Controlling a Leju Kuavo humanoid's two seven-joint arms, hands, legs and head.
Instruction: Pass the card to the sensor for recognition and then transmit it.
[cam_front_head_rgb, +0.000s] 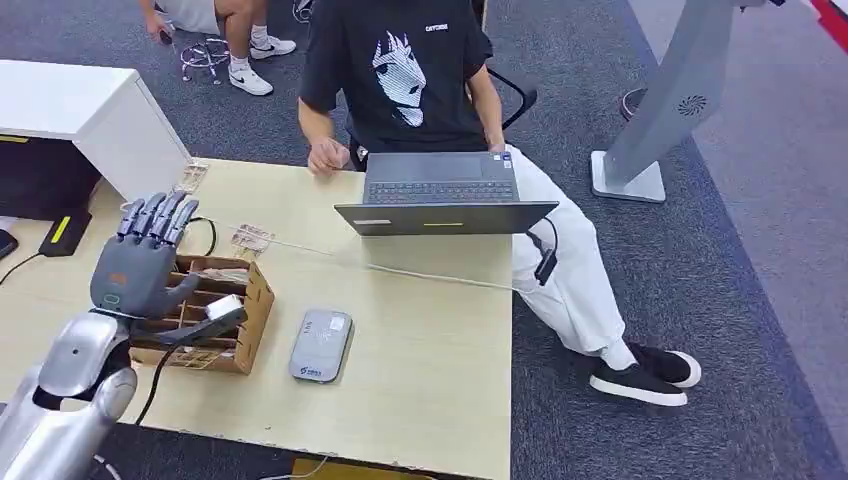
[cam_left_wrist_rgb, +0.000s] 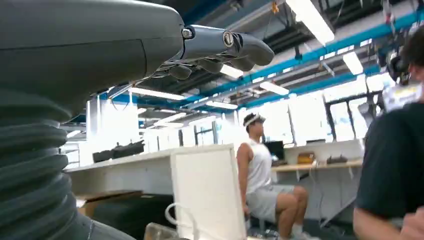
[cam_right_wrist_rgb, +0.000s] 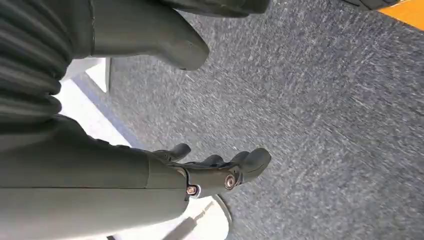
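Near the left edge of the tabletop (cam_front_head_rgb: 420, 380), the left hand (cam_front_head_rgb: 140, 262) hovers over a cardboard box (cam_front_head_rgb: 235, 330) of slotted compartments, its fingers (cam_front_head_rgb: 155, 215) straight and spread, its thumb (cam_front_head_rgb: 205, 322) stretched out with nothing in it. Whether a card lies in the box I cannot tell. The grey sensor (cam_front_head_rgb: 321, 345) lies flat just beside the box, toward the front edge. A person's laptop (cam_front_head_rgb: 442, 192) sits at the far edge. The right hand (cam_right_wrist_rgb: 210, 167) hangs over grey carpet (cam_right_wrist_rgb: 325, 125), fingers loosely apart and holding nothing.

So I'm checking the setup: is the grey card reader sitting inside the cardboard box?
No, the card reader lies flat on the table, just beside the cardboard box.
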